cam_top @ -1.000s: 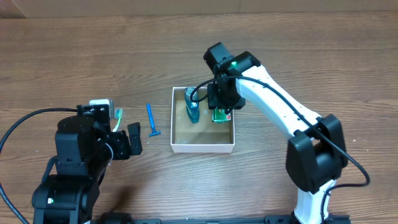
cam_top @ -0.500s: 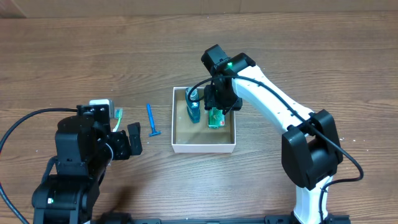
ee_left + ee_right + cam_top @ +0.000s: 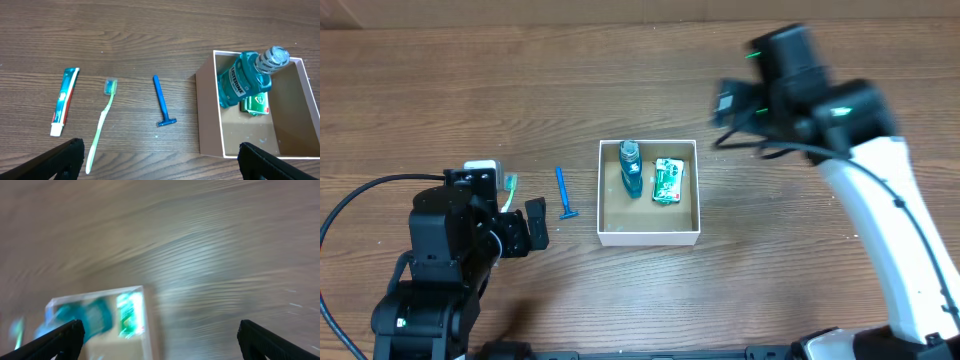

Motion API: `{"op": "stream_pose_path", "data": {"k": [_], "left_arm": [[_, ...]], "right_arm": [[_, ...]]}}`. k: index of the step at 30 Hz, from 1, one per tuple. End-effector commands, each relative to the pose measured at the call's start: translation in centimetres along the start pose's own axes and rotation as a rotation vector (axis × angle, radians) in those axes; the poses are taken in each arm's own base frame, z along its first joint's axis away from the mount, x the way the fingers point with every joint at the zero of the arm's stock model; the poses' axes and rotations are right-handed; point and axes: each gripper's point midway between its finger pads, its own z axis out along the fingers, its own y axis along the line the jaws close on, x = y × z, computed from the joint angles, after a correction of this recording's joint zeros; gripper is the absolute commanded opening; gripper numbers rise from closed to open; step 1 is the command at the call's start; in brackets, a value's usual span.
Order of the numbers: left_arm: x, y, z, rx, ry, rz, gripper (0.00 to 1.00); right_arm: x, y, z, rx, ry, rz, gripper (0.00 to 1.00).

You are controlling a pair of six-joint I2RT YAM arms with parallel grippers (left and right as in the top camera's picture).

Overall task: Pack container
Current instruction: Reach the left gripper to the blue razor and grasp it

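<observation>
With left gripper (image 3: 160,161) and right gripper (image 3: 160,341) apart and empty, we judge the razor (image 3: 160,100) next for the container (image 3: 205,120).

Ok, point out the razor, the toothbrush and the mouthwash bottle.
razor (image 3: 160,97), left wrist view, middle of the handle.
toothbrush (image 3: 101,125), left wrist view, middle of the handle.
mouthwash bottle (image 3: 236,83), left wrist view, on the label.

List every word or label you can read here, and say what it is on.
"LISTERINE": on the label of the teal mouthwash bottle.
Green packet: print too small to read.
Toothpaste tube: print too small to read.
</observation>
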Motion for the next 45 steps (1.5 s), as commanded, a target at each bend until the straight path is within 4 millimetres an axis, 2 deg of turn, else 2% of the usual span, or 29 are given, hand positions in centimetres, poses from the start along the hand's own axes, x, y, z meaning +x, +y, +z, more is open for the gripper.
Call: {"op": "stream_pose_path", "data": {"k": [1,5,7,10,14,18,21,24,28,39,44,45], "left_arm": [[-0.9,0.0,-0.6,-0.012,-0.031,0.006,1.0],[-0.1,-0.1,-0.1,-0.005,0.028,0.003,1.0],[0.3,0.1,0.8,-0.019,0.099,-0.019,1.0],[0.2,0.1,2.7,-0.033,0.17,-0.058,1.0],[0.6,0.2,7.3,-0.048,0.291,-0.08,1.0],[2.0,-0.2,12.5,-0.038,0.41,-0.081,1.0],[2.9,-0.8,16.7,-0.033,0.493,-0.072,1.0],[2.6,-2.0,20.2,-0.032,0.57,-0.05,1.0],[3.2,-1.9,22.9,-0.08,0.643,-0.109,1.0],[8.0,-1.2,25.9,-0.126,0.8,-0.153,1.0],[8.5,-1.2,26.0,-0.125,0.818,-0.156,1.0],[8.6,-1.2,25.9,-0.126,0.823,-0.156,0.92]], "right_arm": [[-0.8,-5.3,0.4,0.115,0.03,0.112,1.0],[-0.2,-8.7,-1.2,0.148,0.012,0.158,1.0],[1.6,-10.6,-2.1,0.138,0.02,0.167,1.0],[4.3,-12.0,-1.6,0.124,0.077,0.203,1.0],[9.1,-14.0,1.2,0.15,0.211,0.227,1.0],[11.0,-13.9,3.3,0.123,0.264,0.209,1.0],[11.3,-13.4,3.7,0.088,0.279,0.189,1.0],[11.3,-13.4,3.7,0.087,0.279,0.187,1.0],[11.5,-13.4,3.7,0.09,0.284,0.187,1.0],[11.4,-13.4,3.7,0.089,0.281,0.187,1.0],[11.4,-13.4,3.7,0.088,0.28,0.187,1.0],[11.4,-13.4,3.7,0.088,0.28,0.187,1.0]]}}
